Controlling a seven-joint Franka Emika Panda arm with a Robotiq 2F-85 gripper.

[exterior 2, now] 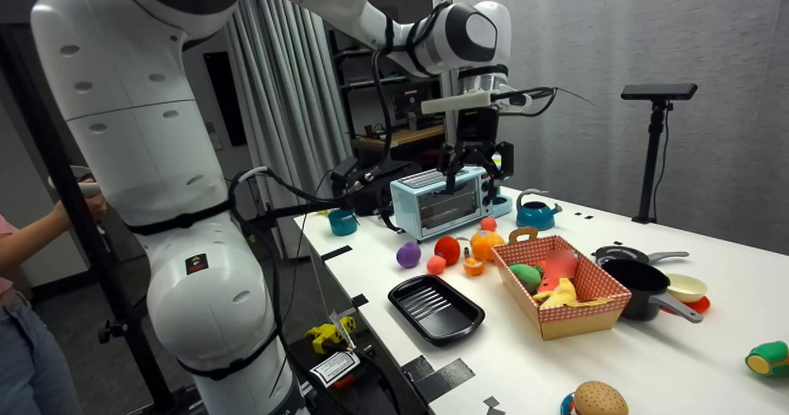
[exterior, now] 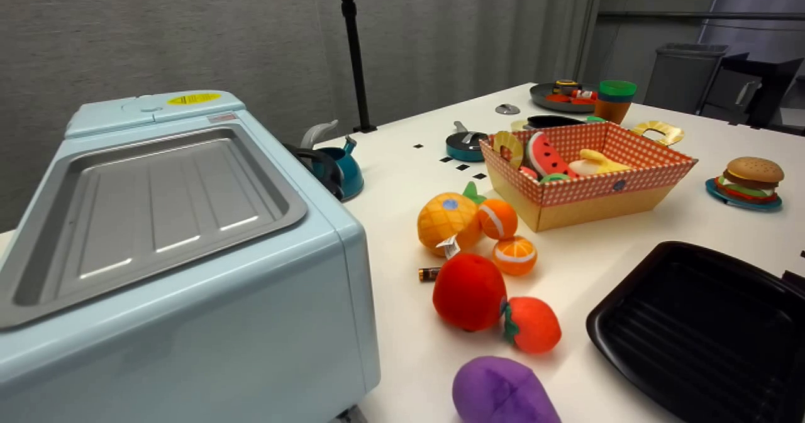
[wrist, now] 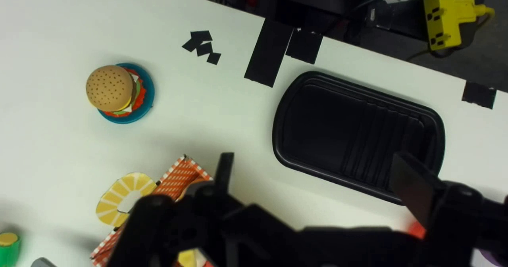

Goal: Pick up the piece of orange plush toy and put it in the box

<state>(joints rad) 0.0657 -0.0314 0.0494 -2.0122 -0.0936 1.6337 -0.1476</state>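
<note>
Piece of orange plush toy [exterior: 498, 219], crossed by a white stripe, sits outside the box [exterior: 597, 214], just beside one corner of its tan, red-checked wall. In an exterior view it shows between a larger yellow-orange plush [exterior: 443, 222] with lattice stitching and a round orange slice [exterior: 515, 256] with white segment lines; the outlines overlap, and whether all three touch I cannot tell.

The pincer [wrist: 312, 162] hangs well above the tabletop [exterior: 405, 322], its jaws standing wide apart; in the wrist view a black baking tray [wrist: 325, 128] shows partly within the gap.

Inside the box lie a watermelon slice [exterior: 547, 153], a yellow banana [exterior 2: 558, 293] and a green plush [exterior 2: 526, 275]. Near the orange piece, a battery [exterior: 429, 274] is partly hidden behind a red round plush [exterior: 470, 292]. Against that rests a smaller red plush [exterior: 534, 324] with a green leaf, and a purple plush [exterior: 503, 390] lies close by. Well apart, a toy burger [wrist: 109, 87] rests on a blue plate [wrist: 147, 100].
</note>
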